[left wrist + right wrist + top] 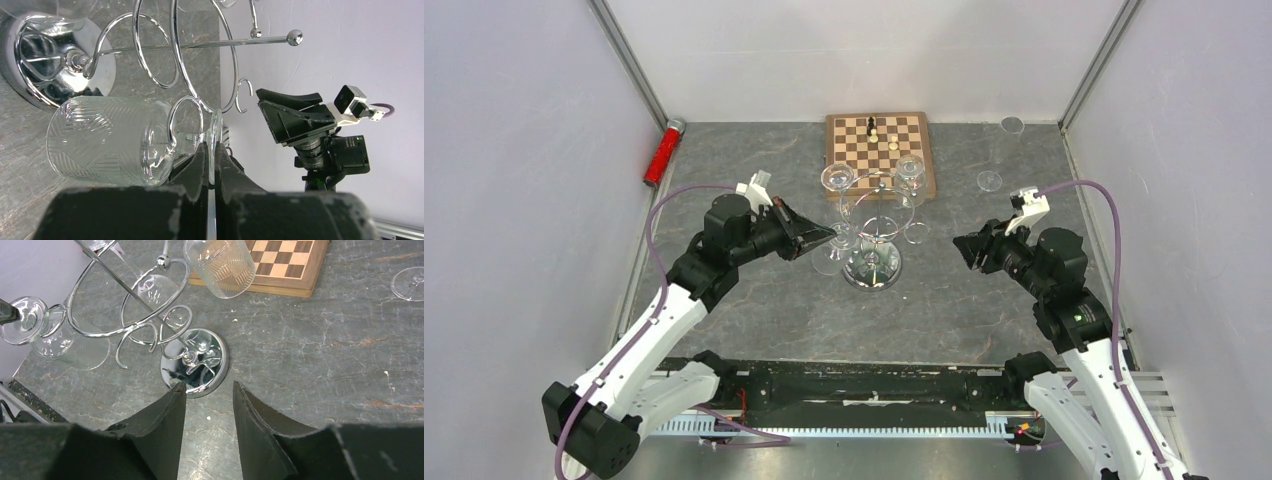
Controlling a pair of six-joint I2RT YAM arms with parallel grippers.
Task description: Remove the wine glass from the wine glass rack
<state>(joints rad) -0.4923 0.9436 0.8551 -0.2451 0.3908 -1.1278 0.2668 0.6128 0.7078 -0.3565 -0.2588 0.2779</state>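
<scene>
Several glasses hang bowl-down from the wine glass rack [872, 262] at mid-tabletop [984, 300]; clear glass and wire overlap, so their exact count is hard to make out. At the rack's 9 o'clock hangs the patterned wine glass [107, 142], stem through a curled loop, its foot pinched edge-on in the clenched left claw [210, 150]. The right claw [961, 246] hovers released at 3 o'clock, well apart. A chessboard [904, 150] lies at 12 o'clock, partly behind glasses.
</scene>
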